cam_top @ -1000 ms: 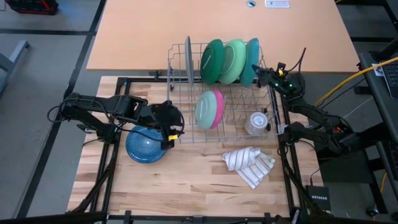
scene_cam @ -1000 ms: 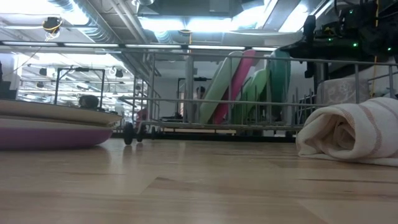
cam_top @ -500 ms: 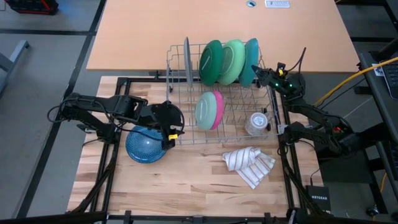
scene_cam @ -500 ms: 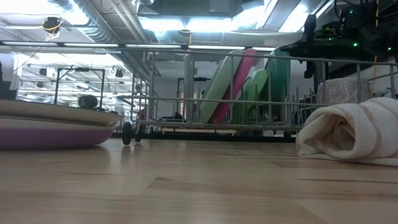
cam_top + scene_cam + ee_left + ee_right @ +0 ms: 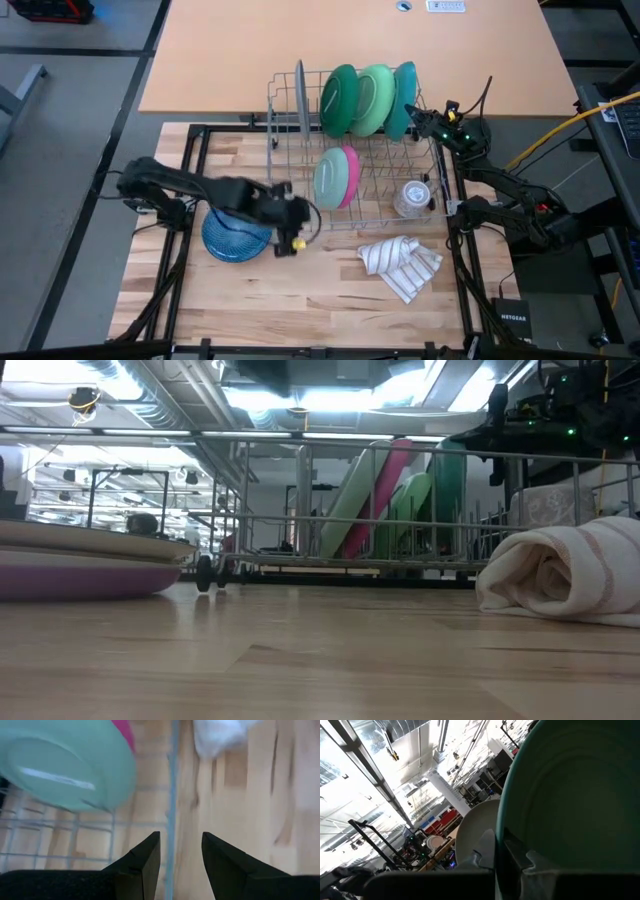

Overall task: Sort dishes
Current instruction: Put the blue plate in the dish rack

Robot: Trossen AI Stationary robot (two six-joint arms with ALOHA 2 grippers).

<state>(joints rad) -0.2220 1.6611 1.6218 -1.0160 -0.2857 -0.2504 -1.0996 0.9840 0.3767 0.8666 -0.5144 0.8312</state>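
High view shows sorting partly done: six plates stand in the rack (image 5: 290,215), while a stack topped by a blue plate (image 5: 232,238) waits on the counter (image 5: 300,290), left gripper (image 5: 296,237) fingers parted and empty nearby, right gripper (image 5: 418,114) fingers shut at the teal plate (image 5: 406,92).

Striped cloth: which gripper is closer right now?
Left. The left gripper hangs open at the rack's front corner, just left of the striped cloth. The right gripper is shut on the teal plate at the rack's far side.
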